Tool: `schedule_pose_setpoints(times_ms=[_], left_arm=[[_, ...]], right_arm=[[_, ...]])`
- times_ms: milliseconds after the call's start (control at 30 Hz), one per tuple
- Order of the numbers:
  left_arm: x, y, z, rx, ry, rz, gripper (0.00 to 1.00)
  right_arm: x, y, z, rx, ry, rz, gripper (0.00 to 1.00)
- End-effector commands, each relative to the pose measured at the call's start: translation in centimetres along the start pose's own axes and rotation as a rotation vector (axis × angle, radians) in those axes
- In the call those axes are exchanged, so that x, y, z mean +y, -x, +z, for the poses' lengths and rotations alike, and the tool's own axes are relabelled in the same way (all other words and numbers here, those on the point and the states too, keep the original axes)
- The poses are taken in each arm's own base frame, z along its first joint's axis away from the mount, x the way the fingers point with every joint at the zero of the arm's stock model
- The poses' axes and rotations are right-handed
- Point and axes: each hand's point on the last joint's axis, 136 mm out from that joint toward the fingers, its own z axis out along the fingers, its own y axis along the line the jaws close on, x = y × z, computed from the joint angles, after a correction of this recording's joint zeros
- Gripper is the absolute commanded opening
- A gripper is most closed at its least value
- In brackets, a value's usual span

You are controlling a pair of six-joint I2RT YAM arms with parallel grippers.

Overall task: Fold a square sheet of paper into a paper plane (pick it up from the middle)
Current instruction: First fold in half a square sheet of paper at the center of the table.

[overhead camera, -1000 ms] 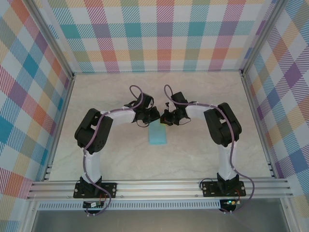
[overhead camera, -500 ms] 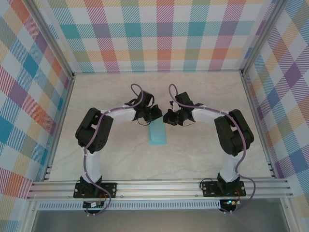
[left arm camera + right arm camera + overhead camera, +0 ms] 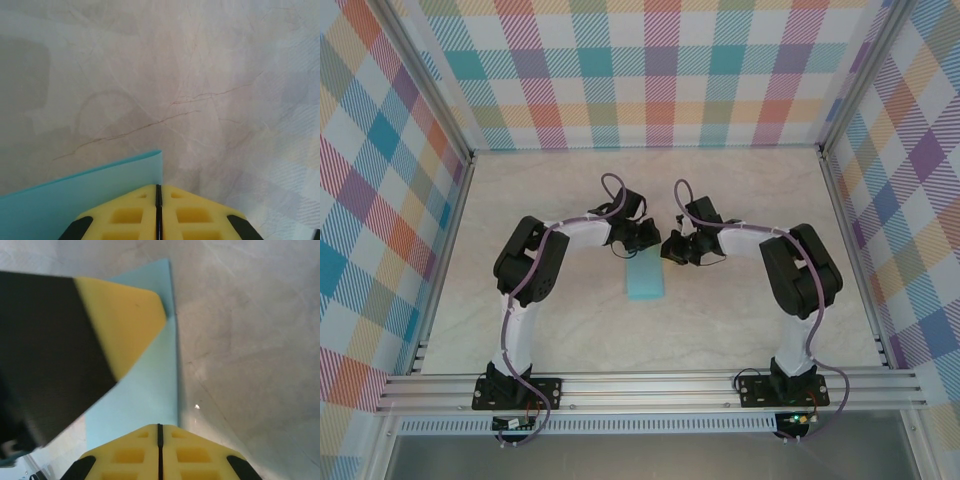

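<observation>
1. The sheet of paper (image 3: pixel 646 279) lies flat on the desk (image 3: pixel 740 300) between the two arms, near the middle. From above it reads as an upright rectangle, not a square, so I judge it is already folded once in half.
2. The left fingers (image 3: pixel 127 212) are pressed together with only a thin seam between them. Their tip sits over the far corner of the paper. Nothing visible is pinched between them, and they look like a closed wedge bearing down on the paper.
3. The right fingers (image 3: pixel 190 452) are likewise together. They sit on the same straight edge of the paper, with the left fingers further along that edge at its corner.
4. Two closed tips on one edge suggests a reason: one pins the paper so it cannot slide on the smooth desk, and the other presses the crease flat. Which does which I cannot tell.
5. As a judgement, the work is early: the pointed nose and wings are not yet formed.
6. The main risk is thin paper skidding or wrinkling under uneven pressure.
</observation>
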Motion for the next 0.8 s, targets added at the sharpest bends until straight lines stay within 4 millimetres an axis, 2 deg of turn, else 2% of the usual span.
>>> schedule_pose_setpoints(times_ms=[0, 300, 533, 767], left_arm=[[0.8, 0.0, 0.7, 0.007, 0.038, 0.018, 0.10], [1.5, -0.4, 1.1, 0.021, 0.053, 0.016, 0.09], [1.9, -0.4, 1.3, 0.021, 0.068, 0.018, 0.09], [2.7, -0.5, 1.6, 0.021, 0.098, 0.024, 0.09]], right_arm=[[1.4, 0.5, 0.4, 0.017, 0.062, -0.003, 0.07], [1.1, 0.3, 1.3, 0.043, 0.076, 0.011, 0.07], [-0.4, -0.3, 2.0, 0.068, 0.034, 0.058, 0.07], [-0.5, -2.4, 1.7, 0.123, 0.052, 0.081, 0.07]])
